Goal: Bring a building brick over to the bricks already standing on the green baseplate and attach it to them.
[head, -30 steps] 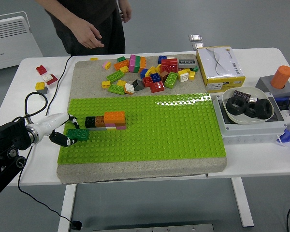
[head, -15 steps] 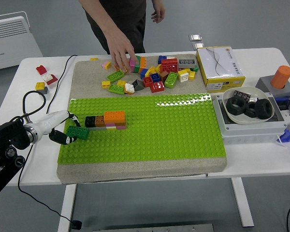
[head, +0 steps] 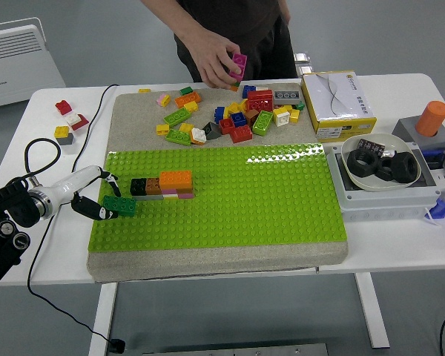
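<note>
Lifted since earlier: pink brick (head: 238, 65), now in person's hand (head: 219, 65). Left hand (head: 96, 199) fingers pinching dark green brick (head: 119, 205), unjoined beside brick row (head: 163, 185).

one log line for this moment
left hand: shut on dark green brick | brick: on green baseplate, short of brick row | person's hand: lifting pink brick

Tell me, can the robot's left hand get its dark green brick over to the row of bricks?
Probably yes. The left hand holds the green brick just left of and below the row, with only bare baseplate between them.
</note>
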